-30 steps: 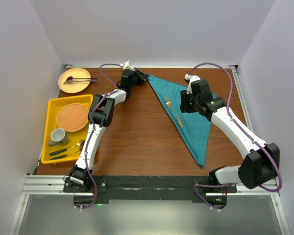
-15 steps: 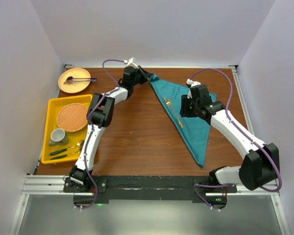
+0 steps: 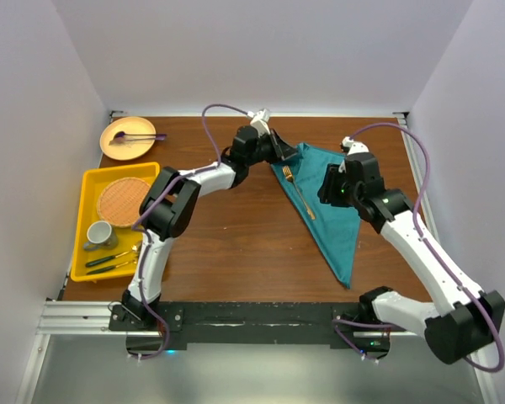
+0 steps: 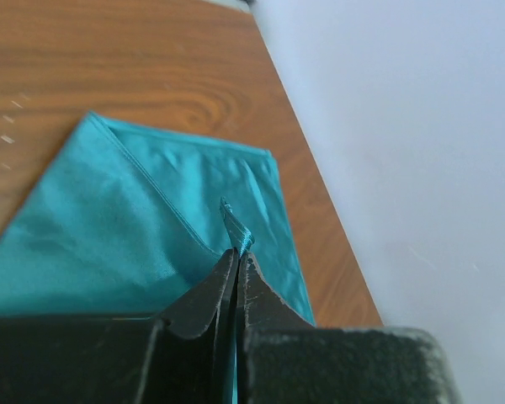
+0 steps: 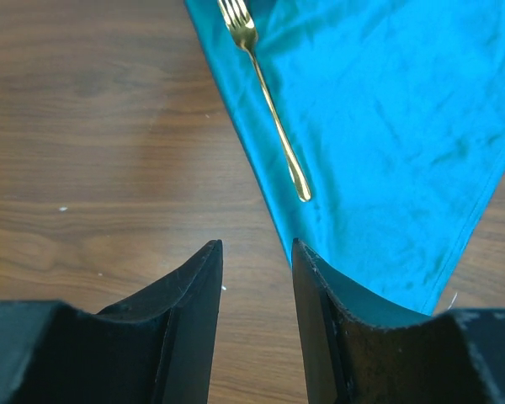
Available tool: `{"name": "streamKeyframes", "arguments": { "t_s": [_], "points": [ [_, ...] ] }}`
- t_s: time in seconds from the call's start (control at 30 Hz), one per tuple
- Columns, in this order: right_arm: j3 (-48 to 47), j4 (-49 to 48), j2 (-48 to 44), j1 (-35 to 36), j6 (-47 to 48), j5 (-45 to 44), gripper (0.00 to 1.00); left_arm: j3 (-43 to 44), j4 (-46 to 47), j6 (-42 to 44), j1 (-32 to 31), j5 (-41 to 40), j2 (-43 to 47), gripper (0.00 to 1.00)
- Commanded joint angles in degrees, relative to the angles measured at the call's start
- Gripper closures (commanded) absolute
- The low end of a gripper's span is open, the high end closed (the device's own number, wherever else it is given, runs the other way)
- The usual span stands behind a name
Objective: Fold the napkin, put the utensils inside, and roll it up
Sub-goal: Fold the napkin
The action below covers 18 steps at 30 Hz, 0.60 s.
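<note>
Napkin (image 3: 337, 220), teal and folded to a triangle, lies on the wooden table (image 3: 236, 244) right of centre. Its long edge runs from the far left corner to the near tip. The left gripper (image 4: 236, 257) is clamped tight on that far corner, pinching a small ridge of cloth. A gold fork (image 3: 299, 192) rests on the cloth just inside the long edge and parallel to it, tines far, handle near. The right gripper (image 5: 257, 261) hovers just beside the fork's handle end, its jaws partly apart and empty. We judge that the pinched corner must cross the fork's axis rightward.
</note>
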<state>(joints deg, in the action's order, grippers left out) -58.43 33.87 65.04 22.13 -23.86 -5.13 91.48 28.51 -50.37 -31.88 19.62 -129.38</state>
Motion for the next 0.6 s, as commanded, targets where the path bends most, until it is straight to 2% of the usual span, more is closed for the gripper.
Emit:
{"name": "streamKeyframes", "arguments": {
  "t_s": [0.0,0.3,0.57],
  "points": [
    [-1.1,1.9,-5.4,0.0,-1.3,-1.6,0.57,-3.5,2.0,0.8,-1.7,2.3,4.0,0.97],
    [0.7,2.4,-9.3,0.0,-1.3,-1.5,0.57,-7.0,0.3,2.4,-6.2,1.0,6.2,0.97],
    [1.8,2.3,-10.6,0.1,-1.4,-1.8,0.57,-6.1,-1.0,2.7,-8.6,0.2,4.6,0.97]
  ]
}}
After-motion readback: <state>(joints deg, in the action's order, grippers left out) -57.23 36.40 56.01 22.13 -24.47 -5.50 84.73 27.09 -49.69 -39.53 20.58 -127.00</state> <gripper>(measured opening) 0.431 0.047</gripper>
